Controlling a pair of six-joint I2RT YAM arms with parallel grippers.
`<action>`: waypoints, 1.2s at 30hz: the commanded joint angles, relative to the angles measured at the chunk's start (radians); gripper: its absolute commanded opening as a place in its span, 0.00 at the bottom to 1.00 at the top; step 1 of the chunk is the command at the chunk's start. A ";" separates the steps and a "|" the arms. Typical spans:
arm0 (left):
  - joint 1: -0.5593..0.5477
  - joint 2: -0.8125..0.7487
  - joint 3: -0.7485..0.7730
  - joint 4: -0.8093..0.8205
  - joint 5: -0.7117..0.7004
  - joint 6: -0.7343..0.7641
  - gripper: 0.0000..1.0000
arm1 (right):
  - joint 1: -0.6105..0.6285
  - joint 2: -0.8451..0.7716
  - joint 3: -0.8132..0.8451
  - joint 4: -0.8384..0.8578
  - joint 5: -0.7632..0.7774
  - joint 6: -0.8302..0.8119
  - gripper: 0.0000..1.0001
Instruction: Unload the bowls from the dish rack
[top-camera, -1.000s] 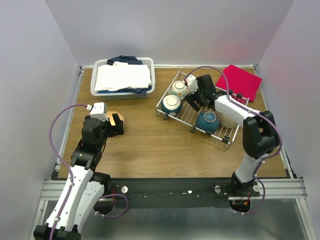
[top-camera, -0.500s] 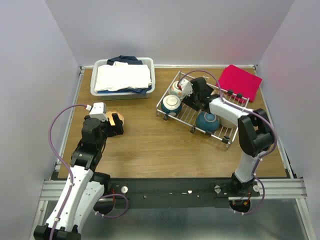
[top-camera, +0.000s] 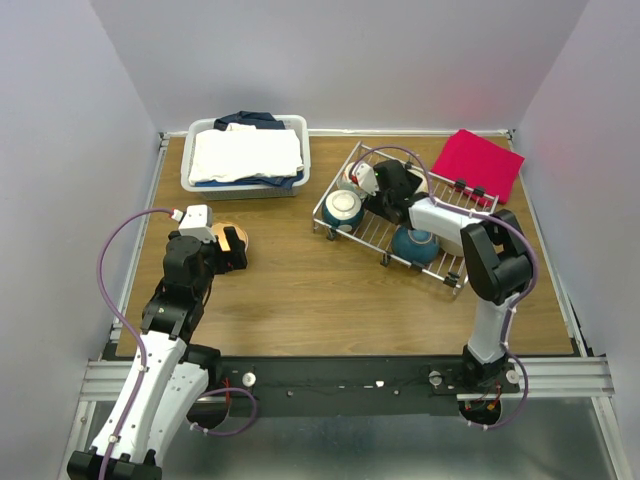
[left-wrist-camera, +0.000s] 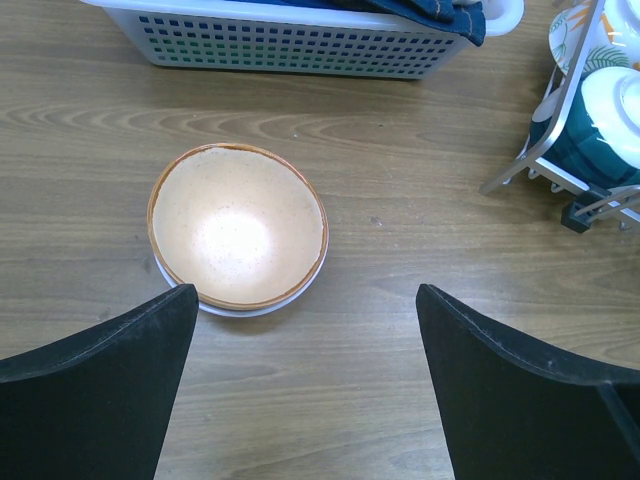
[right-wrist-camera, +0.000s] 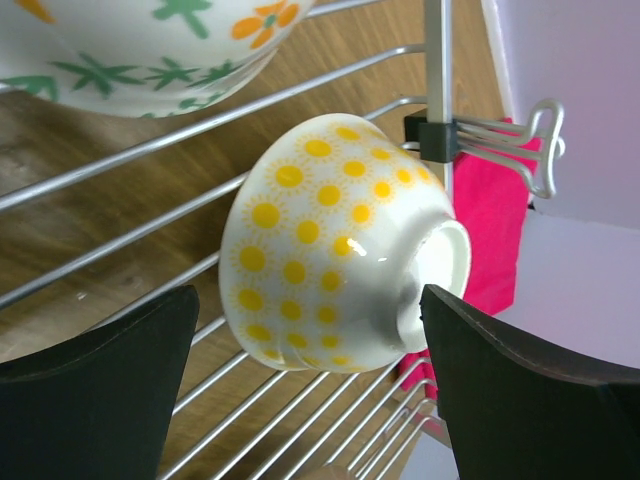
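Movement since a second ago is all in your right arm: the right gripper (top-camera: 375, 185) has pushed further toward the far-left corner of the silver wire dish rack (top-camera: 372, 232), crowding the green-and-orange floral bowl (right-wrist-camera: 150, 45). Its jaws stand wide apart, flanking a white ceramic bowl with yellow sun dots (right-wrist-camera: 335, 245) that lies tipped on the wires, not clamped. A white-lined teal bowl (top-camera: 343, 209) and a second teal bowl (top-camera: 415, 243) stay racked. Your left gripper (left-wrist-camera: 305, 300) has not shifted; wide open and empty, it hovers near the orange-lined bowl (left-wrist-camera: 238, 226) on the wooden table (left-wrist-camera: 400, 380).
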 joint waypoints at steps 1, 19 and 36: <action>-0.005 -0.002 -0.012 0.022 -0.021 0.012 0.99 | 0.002 0.078 -0.031 0.071 0.097 -0.043 1.00; -0.005 -0.003 -0.012 0.024 -0.018 0.011 0.99 | 0.047 0.022 -0.081 0.142 0.171 -0.050 0.77; -0.005 -0.012 -0.010 0.025 -0.004 0.012 0.99 | 0.115 -0.162 -0.079 0.104 0.193 0.000 0.48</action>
